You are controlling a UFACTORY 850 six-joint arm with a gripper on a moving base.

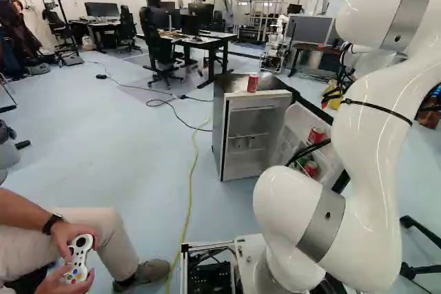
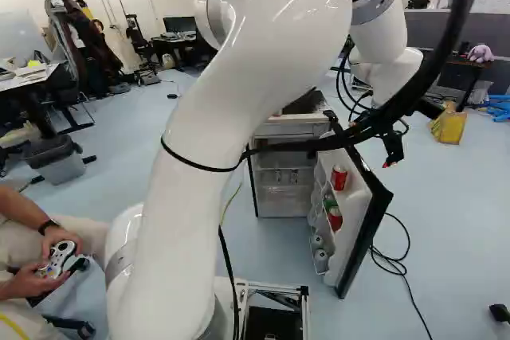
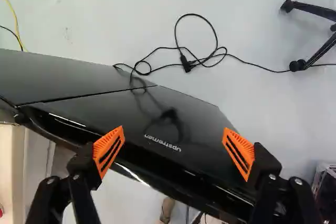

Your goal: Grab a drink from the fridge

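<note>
Gripper (image 2: 392, 149) in the right base view: hangs just past the outer side of the swung-out fridge door (image 2: 360, 228). Upper red can (image 2: 339, 177) and lower red can (image 2: 335, 218) in door shelves; pale can (image 2: 321, 260) below, visible only here. Floor (image 2: 454, 212) runs on outside.

Left base view: gripper partly visible; top red can (image 1: 253, 82) stands on fridge (image 1: 219, 135). Person (image 1: 107, 232) sits near arm's (image 1: 375, 156) left.

Wrist view: fingers spread wide, door edge crossing between or beneath; contact unclear. Looped cable (image 3: 186, 65) beyond door.
</note>
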